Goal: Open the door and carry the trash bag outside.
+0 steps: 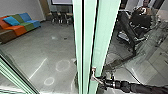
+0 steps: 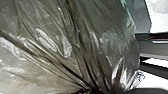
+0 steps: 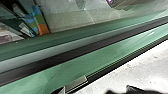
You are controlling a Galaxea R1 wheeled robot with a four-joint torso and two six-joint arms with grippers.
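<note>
Set the right tool (image 1: 102, 83) against the metal handle (image 1: 94, 75) of the glass door (image 1: 103, 47); couldn't tell whether clenched or released. Saw the trash bag (image 2: 75, 47) close before the left wrist camera, folds gathered together; couldn't tell the left tool's state. Saw a colourful sofa (image 1: 21, 27) beyond.

Sofa (image 1: 22, 26): blocks of brown, orange, green, blue
Floor (image 1: 47, 42): grey with pale rings
Door (image 1: 103, 37): pale green, black stripes
Bag (image 2: 53, 27): grey-brown, whitish glints
</note>
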